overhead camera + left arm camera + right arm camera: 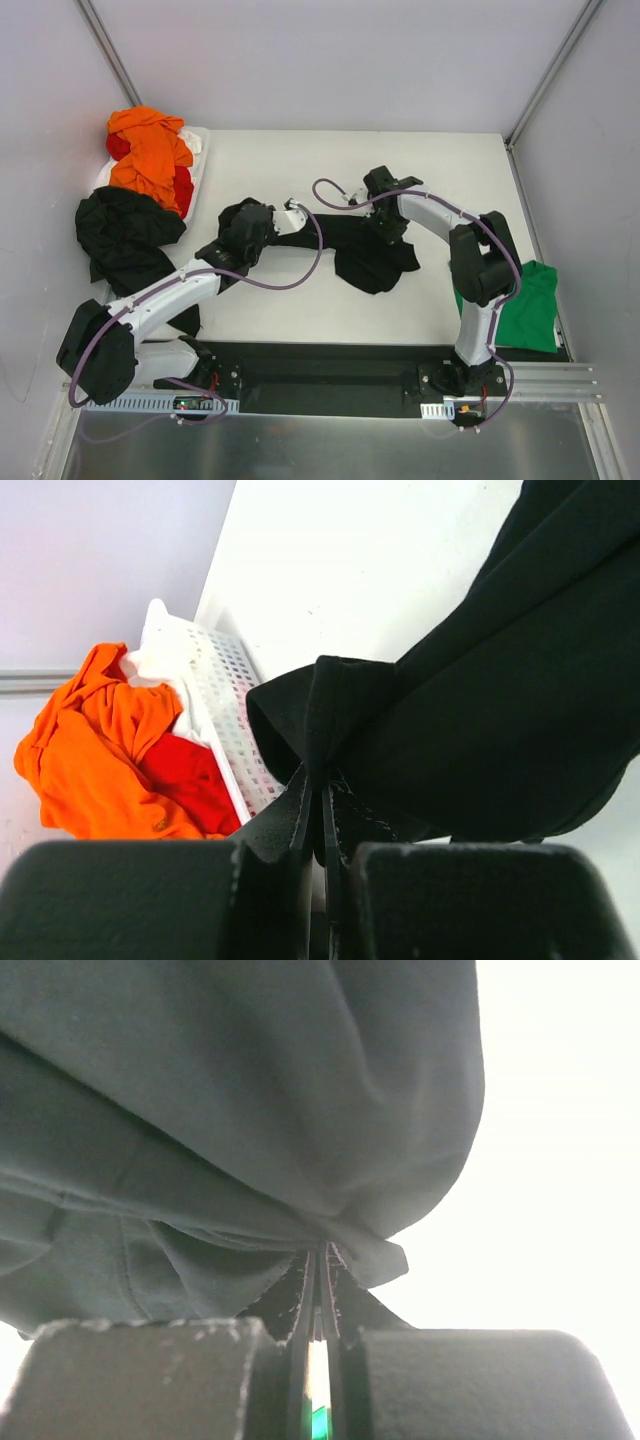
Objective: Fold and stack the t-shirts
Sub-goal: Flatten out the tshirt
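A black t-shirt [365, 250] hangs stretched between my two grippers over the middle of the white table. My left gripper [288, 218] is shut on its left edge; in the left wrist view the gripper [320, 780] pinches a fold of the black cloth [480, 720]. My right gripper [385, 225] is shut on its right part; in the right wrist view the gripper [320, 1255] pinches the dark cloth [220, 1110]. A second black t-shirt [125, 235] lies crumpled at the left. Orange [150, 150] and red [183, 188] t-shirts lie in a white basket [200, 140]. A bright green t-shirt [525, 310] lies folded at the right.
The white basket [225, 710] stands at the far left corner by the wall, with the orange shirt [85, 750] and the red shirt [190, 780] in it. Grey walls enclose the table on three sides. A black base rail [330, 375] runs along the near edge.
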Tool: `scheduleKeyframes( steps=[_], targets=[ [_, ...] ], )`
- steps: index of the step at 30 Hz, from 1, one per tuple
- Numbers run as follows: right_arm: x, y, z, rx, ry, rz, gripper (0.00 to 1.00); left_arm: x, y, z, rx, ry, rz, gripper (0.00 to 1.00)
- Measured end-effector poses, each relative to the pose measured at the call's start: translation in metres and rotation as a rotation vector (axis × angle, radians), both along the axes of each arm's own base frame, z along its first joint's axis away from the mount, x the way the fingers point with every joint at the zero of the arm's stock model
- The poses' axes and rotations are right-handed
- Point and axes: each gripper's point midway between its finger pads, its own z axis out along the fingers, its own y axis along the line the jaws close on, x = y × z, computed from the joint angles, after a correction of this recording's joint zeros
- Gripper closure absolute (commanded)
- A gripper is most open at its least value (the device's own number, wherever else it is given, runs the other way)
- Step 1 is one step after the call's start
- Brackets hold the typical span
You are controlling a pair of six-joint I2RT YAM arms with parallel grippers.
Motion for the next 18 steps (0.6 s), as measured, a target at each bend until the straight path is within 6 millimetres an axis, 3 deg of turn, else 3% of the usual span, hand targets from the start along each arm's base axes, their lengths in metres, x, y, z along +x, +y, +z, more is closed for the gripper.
scheduleKeyframes(
  steps=[3, 7, 8, 17, 18],
  targets=[
    [0.003, -0.006, 0.002, -0.018, -0.018, -0.011, 0.99, 0.004, 0.008, 0.000, 0.009, 0.004, 0.011, 0.92],
    [0.002, -0.022, -0.002, -0.044, -0.008, -0.043, 0.99, 0.008, 0.023, 0.000, 0.019, 0.002, 0.046, 0.54],
    [0.002, -0.026, -0.003, -0.051, -0.003, -0.052, 0.99, 0.009, 0.026, 0.001, 0.019, 0.001, 0.055, 0.49],
    [-0.001, -0.038, -0.002, -0.078, 0.010, -0.073, 0.99, 0.013, 0.030, -0.006, 0.025, 0.013, 0.071, 0.48],
    [-0.001, -0.038, -0.002, -0.078, 0.011, -0.073, 0.99, 0.013, 0.029, -0.009, 0.026, 0.020, 0.073, 0.55]
  ],
)
